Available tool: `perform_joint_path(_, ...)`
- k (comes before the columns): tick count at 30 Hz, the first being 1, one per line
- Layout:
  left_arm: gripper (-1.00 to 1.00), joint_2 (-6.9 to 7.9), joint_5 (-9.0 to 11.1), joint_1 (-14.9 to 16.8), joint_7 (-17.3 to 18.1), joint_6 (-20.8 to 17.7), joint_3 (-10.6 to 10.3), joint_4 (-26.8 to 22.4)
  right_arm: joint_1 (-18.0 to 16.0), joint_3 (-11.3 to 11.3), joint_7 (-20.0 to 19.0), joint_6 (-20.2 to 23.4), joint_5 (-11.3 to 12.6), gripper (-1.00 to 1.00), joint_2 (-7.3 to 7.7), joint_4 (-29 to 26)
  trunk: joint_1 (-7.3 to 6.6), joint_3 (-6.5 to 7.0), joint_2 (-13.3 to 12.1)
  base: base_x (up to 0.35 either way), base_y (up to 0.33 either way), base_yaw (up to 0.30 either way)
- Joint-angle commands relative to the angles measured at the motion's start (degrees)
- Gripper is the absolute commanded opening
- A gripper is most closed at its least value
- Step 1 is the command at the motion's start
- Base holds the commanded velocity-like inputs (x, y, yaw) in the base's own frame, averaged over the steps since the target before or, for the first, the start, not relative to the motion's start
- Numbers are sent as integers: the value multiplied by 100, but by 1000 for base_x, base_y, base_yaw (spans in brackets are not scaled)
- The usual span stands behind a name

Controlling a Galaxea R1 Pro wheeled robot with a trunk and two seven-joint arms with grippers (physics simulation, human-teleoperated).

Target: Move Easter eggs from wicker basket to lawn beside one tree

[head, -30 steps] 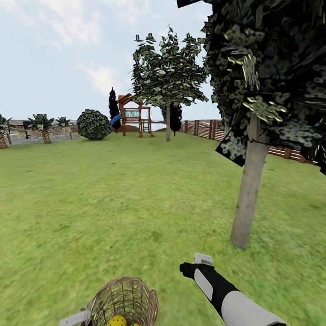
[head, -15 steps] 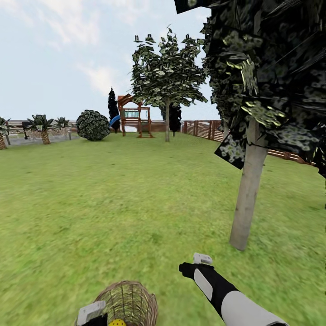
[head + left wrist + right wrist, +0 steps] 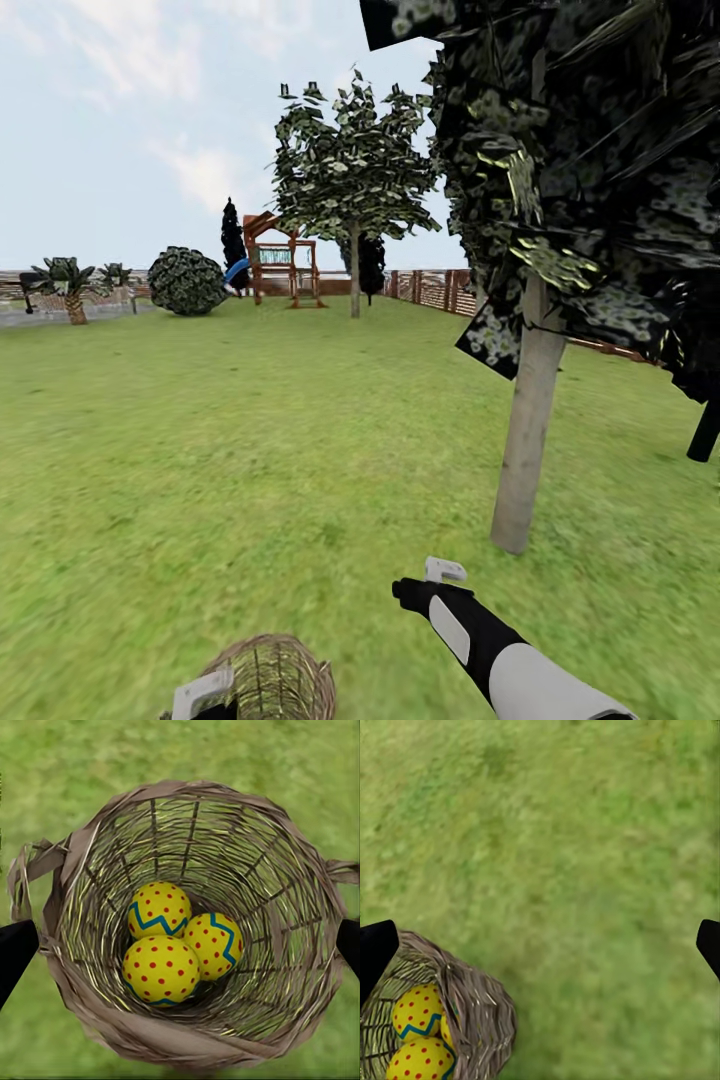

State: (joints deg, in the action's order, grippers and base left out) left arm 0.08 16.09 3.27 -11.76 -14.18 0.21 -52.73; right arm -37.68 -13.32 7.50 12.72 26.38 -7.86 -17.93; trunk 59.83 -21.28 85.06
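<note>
My view has swung and dropped a little, so the basket (image 3: 265, 680) now sits lower at the picture's bottom edge. It holds all three eggs (image 3: 176, 941) in a touching cluster on its bottom — it rests on the lawn (image 3: 250, 450). My left fingers (image 3: 13, 949) are spread wide, one on each side of the rim. My right fingers (image 3: 375, 945) are also spread, pinching nothing, over grass beside the basket. The tree (image 3: 522, 440) stands just ahead on the right.

You're in a garden: a wide mottled green lawn (image 3: 250, 430), a dark brown slatted wooden fence (image 3: 430, 288) far right, a far wooden playset (image 3: 275, 262), and pale-trunked trees (image 3: 525, 430).
</note>
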Motion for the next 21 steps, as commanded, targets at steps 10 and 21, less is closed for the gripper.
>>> perform_joint_path(10,100,1,69,69,-1,-21,-4,179,1,-52,41,5,38,100,4,-62,-220,175,-398,0,0,-7)
perform_joint_path(21,100,1,86,77,34,41,-4,291,6,-59,41,2,9,100,4,-73,-308,247,-559,0,0,0)
